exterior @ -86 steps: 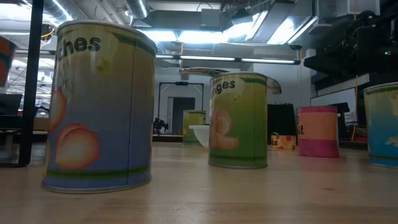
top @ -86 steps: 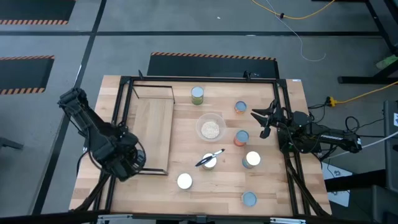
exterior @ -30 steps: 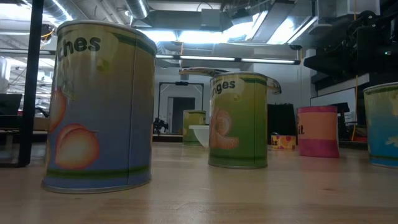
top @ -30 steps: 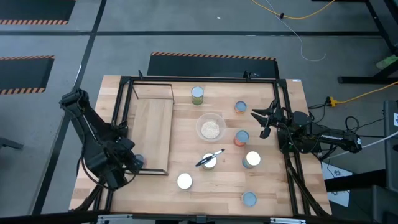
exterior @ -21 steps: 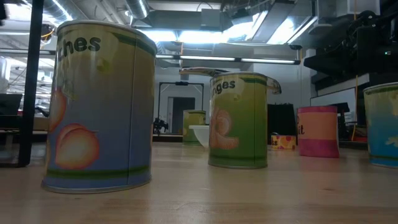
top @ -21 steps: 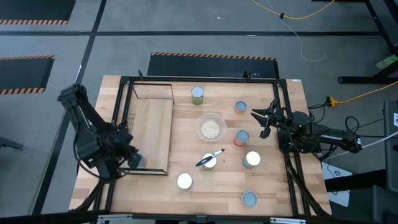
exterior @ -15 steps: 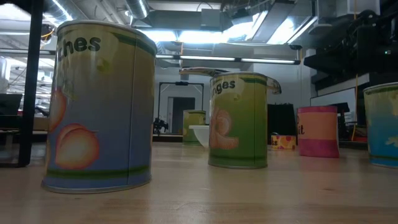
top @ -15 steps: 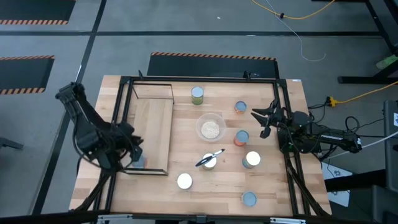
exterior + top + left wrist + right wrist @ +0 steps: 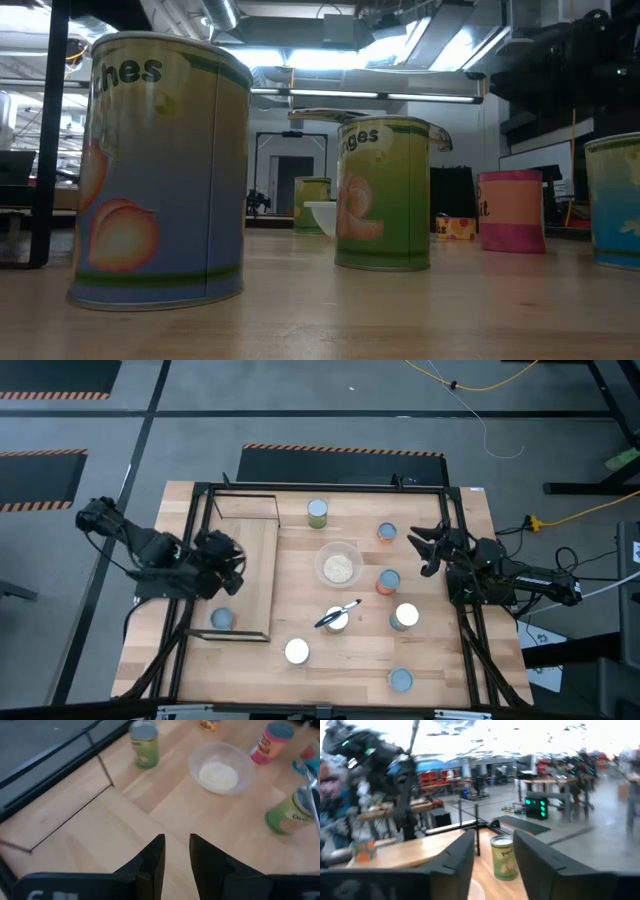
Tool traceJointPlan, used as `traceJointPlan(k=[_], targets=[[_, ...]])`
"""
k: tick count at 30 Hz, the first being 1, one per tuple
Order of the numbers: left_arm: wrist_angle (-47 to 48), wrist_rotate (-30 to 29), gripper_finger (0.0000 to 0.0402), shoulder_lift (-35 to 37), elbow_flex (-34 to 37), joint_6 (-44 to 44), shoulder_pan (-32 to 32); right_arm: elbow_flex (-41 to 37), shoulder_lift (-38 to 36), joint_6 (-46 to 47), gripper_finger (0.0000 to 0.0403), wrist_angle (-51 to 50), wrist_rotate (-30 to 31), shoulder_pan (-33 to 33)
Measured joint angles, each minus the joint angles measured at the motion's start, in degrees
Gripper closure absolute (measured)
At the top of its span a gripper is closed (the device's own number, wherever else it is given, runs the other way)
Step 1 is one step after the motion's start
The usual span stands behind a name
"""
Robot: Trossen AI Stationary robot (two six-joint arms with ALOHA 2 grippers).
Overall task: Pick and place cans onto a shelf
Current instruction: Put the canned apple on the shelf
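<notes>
The premises were an industrial lab or workshop. A grey concrete floor [image 9: 300, 410] carried orange-and-black hazard-striped mats [image 9: 340, 451] and loose yellow cable [image 9: 470, 385]. Exposed ceiling ducting [image 9: 230, 15], strip lighting, workbenches [image 9: 555, 782] and red storage racks [image 9: 432, 779] stood beyond the wooden table [image 9: 300, 585].

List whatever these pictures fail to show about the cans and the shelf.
- Can on the shelf, high view: only its top shows; its label is hidden by the straight-down angle.
- Shelf, low view: only part of its black frame shows, at the left edge.
- Can at the right edge, low view: cut off by the frame.
- Far can, right wrist view: motion blur makes its label unreadable.
- Utensil, high view: too small to tell its type.
</notes>
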State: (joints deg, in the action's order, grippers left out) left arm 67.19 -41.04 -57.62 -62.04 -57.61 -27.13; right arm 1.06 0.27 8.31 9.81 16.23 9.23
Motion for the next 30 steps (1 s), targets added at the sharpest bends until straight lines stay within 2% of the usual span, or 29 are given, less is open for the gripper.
traceJointPlan(k=[4,7,11,15,18,21,26,30], targets=[[-10.22,9.44,0.0321,-0.03,3.91,14.53,7.51,2.45,0.32,3.40,0.0214,0.30,-0.09,-0.01],[-19.54,17.56,0.0321,-0.29,7.87,24.69,13.89,5.08,2.70,4.14,0.0206,0.34,-0.25,-0.02],[-31.17,26.71,0.0321,-0.51,12.52,34.05,21.76,9.05,9.39,6.97,0.0205,-1.33,4.05,-0.01],[-37.63,32.26,0.0321,-0.51,14.74,38.77,28.05,13.75,18.20,12.88,0.0205,-7.49,10.48,0.60],[-38.61,35.18,0.0321,-0.51,14.84,41.09,31.23,18.20,25.37,19.75,0.0205,-15.06,12.72,2.75],[-38.48,36.14,0.0321,-0.51,14.84,41.73,33.07,22.97,32.08,26.99,0.0205,-24.11,12.23,6.48],[-38.44,36.20,0.0321,-0.51,14.84,41.75,33.91,29.71,42.09,31.89,0.0205,-35.72,7.20,13.44],[-38.36,36.28,0.0321,-0.51,14.84,41.76,33.83,31.76,48.13,31.95,0.0205,-35.48,0.87,17.95]])
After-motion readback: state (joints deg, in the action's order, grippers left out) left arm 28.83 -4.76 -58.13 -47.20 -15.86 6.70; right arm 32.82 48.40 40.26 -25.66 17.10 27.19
